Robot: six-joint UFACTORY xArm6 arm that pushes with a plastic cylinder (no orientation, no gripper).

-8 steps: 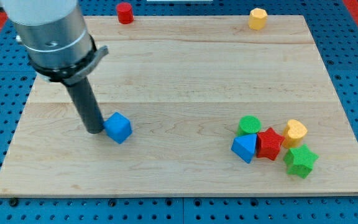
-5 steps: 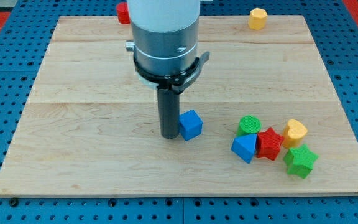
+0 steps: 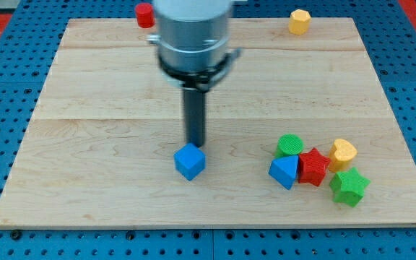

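Observation:
My tip (image 3: pixel 194 143) stands on the wooden board (image 3: pixel 85 188) just above a blue cube (image 3: pixel 190 161), touching or almost touching its upper edge. To the view's right lies a tight cluster: a green cylinder (image 3: pixel 289 144), a blue triangular block (image 3: pixel 284 171), a red star (image 3: pixel 313 166), a yellow heart-like block (image 3: pixel 343 153) and a green star (image 3: pixel 349 187). The cluster is well apart from my tip.
A red cylinder (image 3: pixel 144 14) sits at the board's top edge, partly behind the arm. A yellow hexagonal block (image 3: pixel 299 22) stands near the top right corner. Blue pegboard surrounds the board.
The blue cube went right with my tip, then slid back left and down. My tip now sits above the cube instead of at its left side.

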